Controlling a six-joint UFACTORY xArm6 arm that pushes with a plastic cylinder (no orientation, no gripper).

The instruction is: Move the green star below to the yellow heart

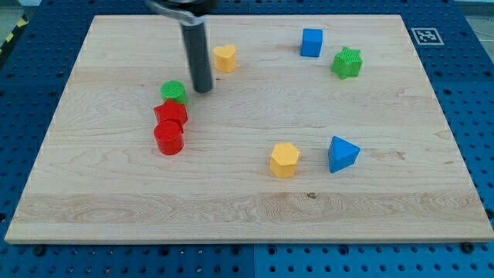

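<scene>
my tip (pixel 204 89) just right of green cylinder (pixel 174 92); yellow heart (pixel 225 58) seemingly just beyond, up-right.

Green star (pixel 347 62), yellow heart (pixel 225 58), blue cube (pixel 311 42), pale wood-grain board (pixel 247 205), dark rod (pixel 197 54).

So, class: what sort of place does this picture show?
Probably a robotics lab bench: a wooden board of small coloured blocks, a blue perforated table, a printed marker tag, and my tip beside the green cylinder.

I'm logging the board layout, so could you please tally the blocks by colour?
Green: 2, the green star and the green cylinder
Red: 2, red star, red cylinder
Yellow: 2, yellow heart, yellow hexagon
Blue: 2, blue cube, blue triangle
Total: 8
</scene>
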